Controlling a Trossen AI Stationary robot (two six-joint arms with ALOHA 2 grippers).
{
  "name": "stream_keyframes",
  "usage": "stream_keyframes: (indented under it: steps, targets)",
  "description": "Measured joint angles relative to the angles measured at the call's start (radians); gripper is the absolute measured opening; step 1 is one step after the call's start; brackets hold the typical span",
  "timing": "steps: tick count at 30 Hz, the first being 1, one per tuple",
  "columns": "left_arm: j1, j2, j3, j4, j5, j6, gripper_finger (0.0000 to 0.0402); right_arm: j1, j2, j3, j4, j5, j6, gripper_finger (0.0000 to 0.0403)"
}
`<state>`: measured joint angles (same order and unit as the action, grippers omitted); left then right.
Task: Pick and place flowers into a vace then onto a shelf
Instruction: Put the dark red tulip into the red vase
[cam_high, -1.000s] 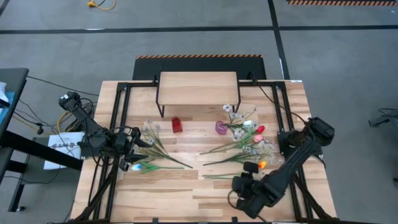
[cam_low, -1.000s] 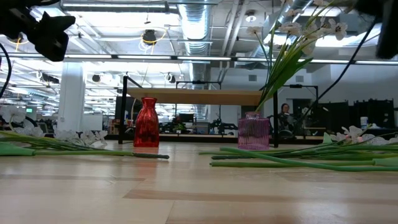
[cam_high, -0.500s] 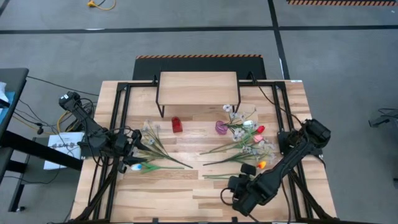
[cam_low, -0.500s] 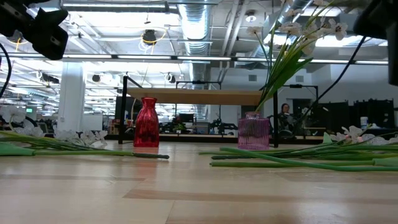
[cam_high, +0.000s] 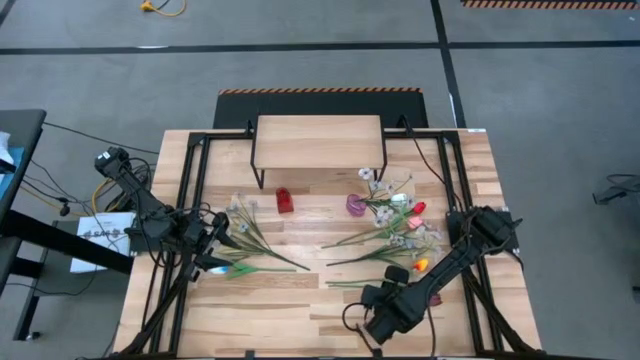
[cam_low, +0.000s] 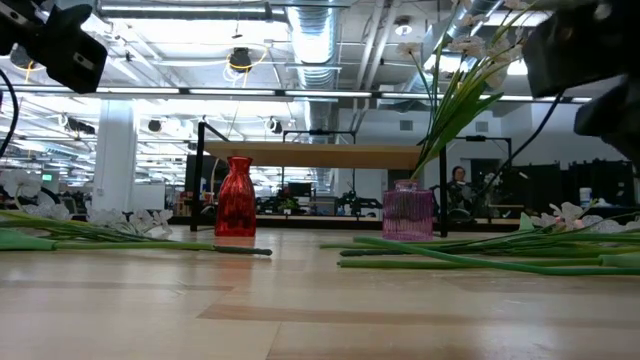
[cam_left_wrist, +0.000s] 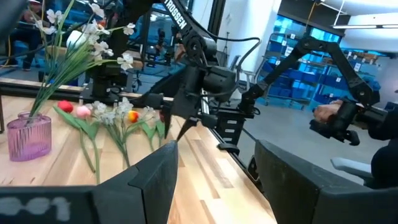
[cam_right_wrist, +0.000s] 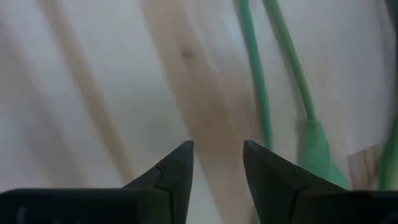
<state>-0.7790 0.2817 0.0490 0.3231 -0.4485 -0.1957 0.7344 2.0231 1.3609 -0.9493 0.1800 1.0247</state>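
— So where are the two claws?

— Right claw (cam_high: 372, 322) hangs low over the front of the bench (cam_high: 270, 310), just beside the stem ends of the loose flowers (cam_high: 385, 245) on the right side. Its fingers (cam_right_wrist: 175, 169) stand partly apart with bare wood between them, holding nothing.

— And the left one?

— Left claw (cam_high: 213, 240) sits at the left edge, next to a second bunch of flowers (cam_high: 250, 240) lying flat. Its fingers (cam_left_wrist: 152, 174) are half open and empty.

— Anything in a vase?

— Yes, a white spray stands in the pink vase (cam_high: 355, 205), tilted. The red vase (cam_high: 284, 200) stands apart from it, no stems in it. Both are on the bench in front of the shelf (cam_high: 318, 141), which carries nothing.
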Motion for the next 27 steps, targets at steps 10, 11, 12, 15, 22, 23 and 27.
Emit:
stream_keyframes:
  steps: [10,11,12,15,22,23,27]
  targets:
    - [0.0,0.0,0.0,0.001,-0.005,0.0,0.0204,-0.017,-0.009,0.001,-0.108,-0.019,-0.008,0.0128]
    - [0.0,0.0,0.0,0.0,-0.005,0.0,0.0204,-0.017,-0.009,0.001,-0.113,-0.022,-0.009,0.0128]
    - [0.0,0.0,0.0,0.001,-0.005,0.001,0.0204,-0.017,-0.008,0.001,-0.13,-0.024,-0.012,0.0128]
    - [0.0,0.0,0.0,0.0,-0.009,0.003,0.0204,-0.017,-0.008,0.0,-0.139,-0.05,-0.04,0.0128]
    - [0.0,0.0,0.0,0.002,-0.008,0.005,0.0204,-0.039,-0.008,-0.005,-0.132,-0.119,-0.133,0.0118]
    - [0.0,0.0,0.0,0.002,-0.008,0.005,0.0204,-0.045,-0.008,-0.011,-0.113,-0.123,-0.146,0.0114]
    - [0.0,0.0,0.0,0.002,-0.008,0.004,0.0204,-0.07,-0.016,-0.063,-0.035,-0.174,-0.177,0.0101]
